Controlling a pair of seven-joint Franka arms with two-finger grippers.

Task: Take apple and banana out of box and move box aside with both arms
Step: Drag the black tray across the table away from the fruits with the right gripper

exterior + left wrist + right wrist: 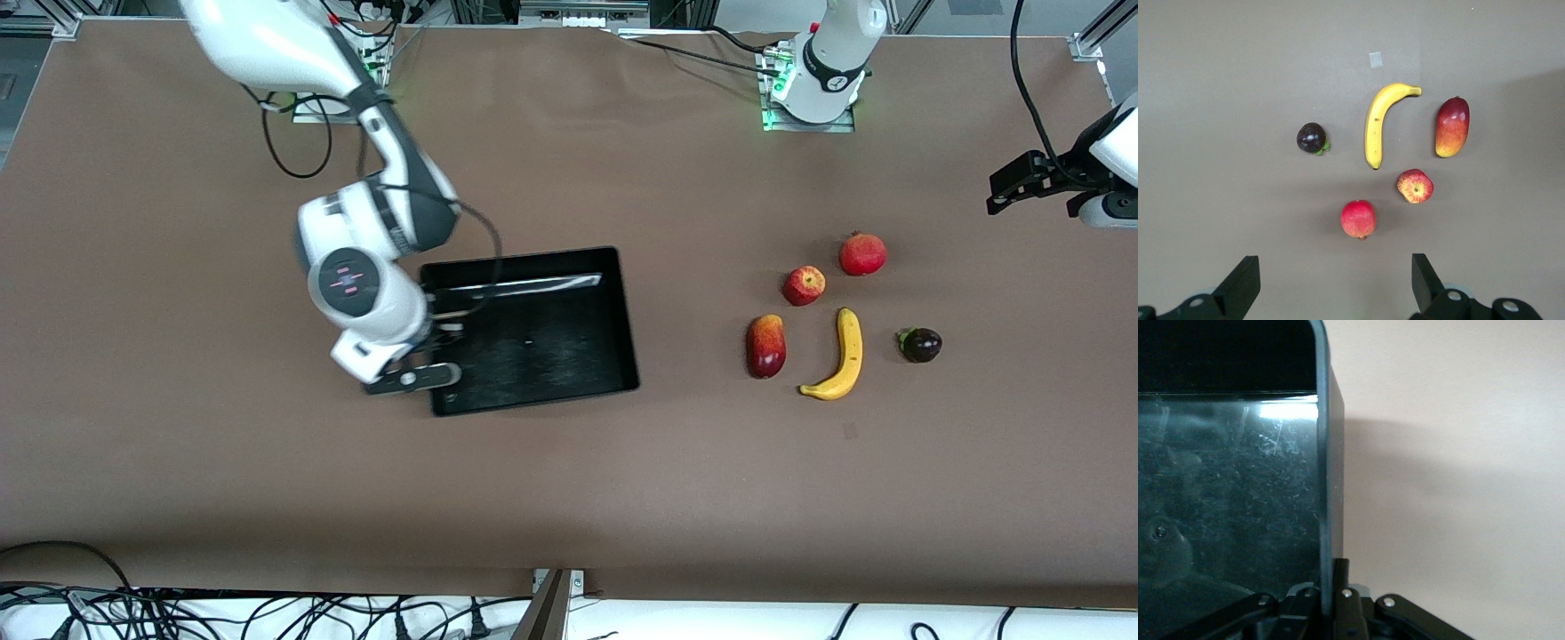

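My right jaws (1331,600) pinch the glossy black plastic tray's (622,311) wall; my left jaws (1335,283) hang spread above the brown counter (622,489)

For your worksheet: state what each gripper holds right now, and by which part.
The right gripper grips the black tray by its side wall at the right arm's end. The left gripper is open above the fruits, holding nothing.

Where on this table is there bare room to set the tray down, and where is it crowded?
Bare brown table runs between the black tray and the mango, and along the whole strip nearer the front camera. Crowded: mango, apple, banana, pomegranate and dark fruit cluster toward the left arm's end.
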